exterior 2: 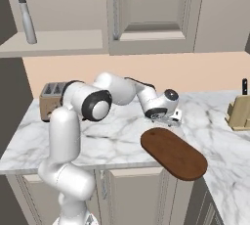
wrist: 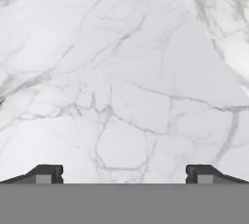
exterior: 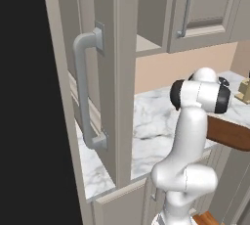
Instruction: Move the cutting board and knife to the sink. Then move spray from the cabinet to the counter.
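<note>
Broadly, a white marble worktop (exterior 2: 112,138) with grey veins fills the middle of the kitchen, carried on beige base cabinets. Above and behind the tool hangs the beige-taupe cabinet (exterior 2: 151,13), with panelled doors, grey bar handles and an open shelf niche off to one side. In the left base view a tall door panel of the same colour (exterior: 97,82) with a long grey handle stands close to the camera.

The white arm (exterior 2: 73,121) rises at the front edge of the worktop, bends at a dark elbow joint and reaches forward and down. At its end the tool (exterior 2: 168,119) points down at bare marble, low over it. In the hand view the tool (wrist: 124,173) shows two small dark fingertips (wrist: 48,173) set wide apart, jaws fully open, with nothing between them but veined stone.

The cutting board (exterior 2: 174,153), a dark reddish-brown oval, lies flat just in front of the tool, on the robot's side, with its near end running to the worktop's front edge. A toaster (exterior 2: 51,99) sits well away on the side of the niche, partly hidden by the arm. A pale wooden knife block (exterior 2: 239,111) with a black handle sticking up stands well away on the opposite side.

The spray (exterior 2: 27,16), a slim grey bottle, stands upright in the shelf niche, high above the tool and beyond the toaster.
</note>
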